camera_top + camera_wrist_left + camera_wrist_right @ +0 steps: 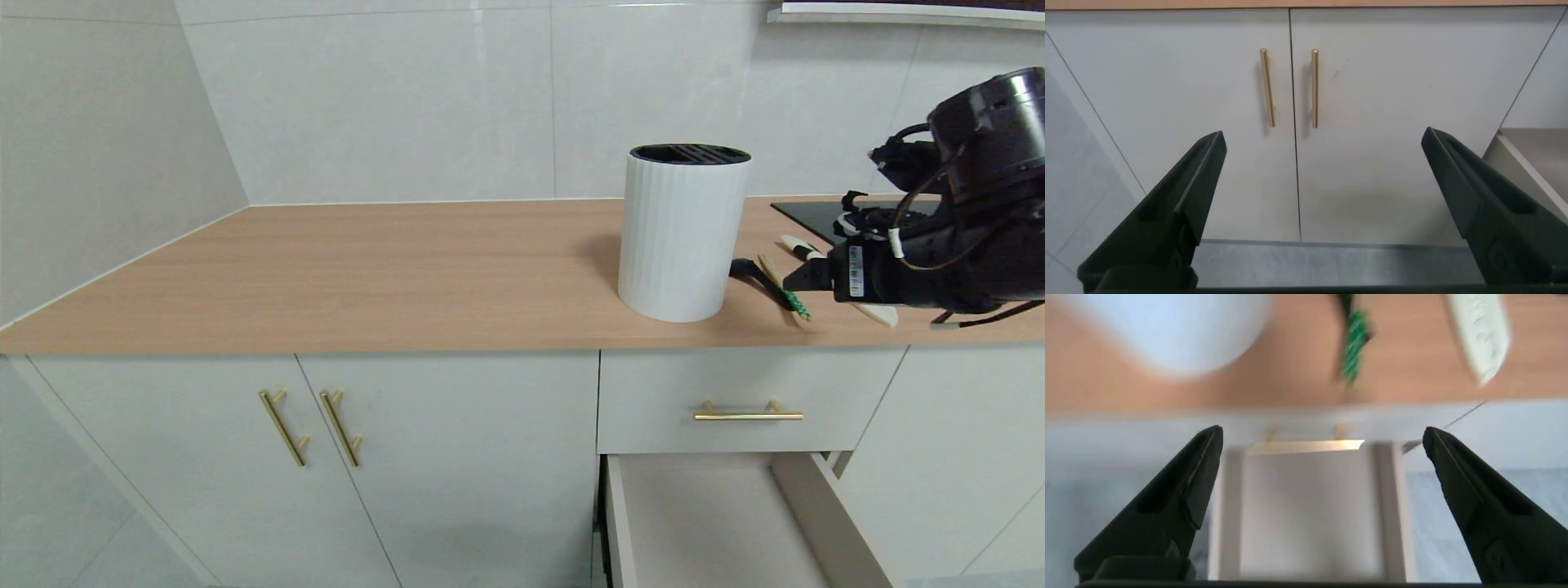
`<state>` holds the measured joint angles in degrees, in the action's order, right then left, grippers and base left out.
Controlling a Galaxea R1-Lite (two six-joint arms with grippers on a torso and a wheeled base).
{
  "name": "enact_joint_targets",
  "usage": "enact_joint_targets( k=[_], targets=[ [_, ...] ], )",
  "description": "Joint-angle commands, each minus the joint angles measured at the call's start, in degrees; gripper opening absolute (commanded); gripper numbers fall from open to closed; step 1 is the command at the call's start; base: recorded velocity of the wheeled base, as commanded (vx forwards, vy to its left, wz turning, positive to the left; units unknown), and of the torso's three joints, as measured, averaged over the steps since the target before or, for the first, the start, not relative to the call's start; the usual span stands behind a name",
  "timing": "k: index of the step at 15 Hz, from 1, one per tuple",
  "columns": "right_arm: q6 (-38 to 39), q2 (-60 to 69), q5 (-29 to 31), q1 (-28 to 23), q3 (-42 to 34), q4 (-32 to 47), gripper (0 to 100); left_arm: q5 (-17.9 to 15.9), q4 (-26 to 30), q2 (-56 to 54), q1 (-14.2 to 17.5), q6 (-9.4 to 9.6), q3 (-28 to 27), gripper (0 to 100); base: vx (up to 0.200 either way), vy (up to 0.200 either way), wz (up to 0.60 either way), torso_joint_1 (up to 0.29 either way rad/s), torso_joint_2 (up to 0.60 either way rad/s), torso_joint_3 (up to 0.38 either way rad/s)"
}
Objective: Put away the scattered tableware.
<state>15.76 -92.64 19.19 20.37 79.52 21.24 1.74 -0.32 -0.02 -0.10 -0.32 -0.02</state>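
Utensils (767,282) right of holder (682,233), on counter (367,269)

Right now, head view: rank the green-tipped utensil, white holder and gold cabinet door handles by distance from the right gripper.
From the right gripper:
1. green-tipped utensil, on the counter right beside it.
2. white holder, on the counter to its left.
3. gold cabinet door handles, far left, below the counter.
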Motion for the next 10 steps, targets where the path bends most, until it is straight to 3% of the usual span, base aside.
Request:
enact_joint_targets(
  k=[1, 10],
  targets=[
    [0.1, -6.4, 0.7, -2.2, 0.7, -2.2, 100, 0.0, 0.0, 0.0, 0.0, -0.03, 0.0, 100, 0.000, 0.000, 0.00, 0.000, 0.00, 0.000],
    [0.0, -14.2, 0.8, -5.3, 0.7, -9.8, 100, 0.0, 0.0, 0.0, 0.0, -0.03, 0.0, 100, 0.000, 0.000, 0.00, 0.000, 0.00, 0.000]
  ],
)
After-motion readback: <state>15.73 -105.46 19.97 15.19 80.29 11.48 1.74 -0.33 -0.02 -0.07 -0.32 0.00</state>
